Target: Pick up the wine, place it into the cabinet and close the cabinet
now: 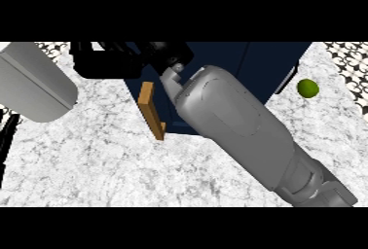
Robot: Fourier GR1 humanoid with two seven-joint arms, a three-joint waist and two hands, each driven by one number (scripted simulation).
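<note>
Right forearm (237, 131) reaches over the dark cabinet (215, 58); its robot hand (167, 51), by the door's wooden handle, has an unreadable grip; wine unseen.

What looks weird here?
The cabinet door stands open, sticking out edge-on over the counter. A little green ball sits alone on the counter, right of the cabinet. The right hand is up at the cabinet.

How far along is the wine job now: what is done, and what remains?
Done: nothing certain; the wine is not visible. In hand: the right robot hand is at the dark cabinet, so the bottle may be hidden by it. Left: the dark door stands open, so closing is not yet done.
</note>
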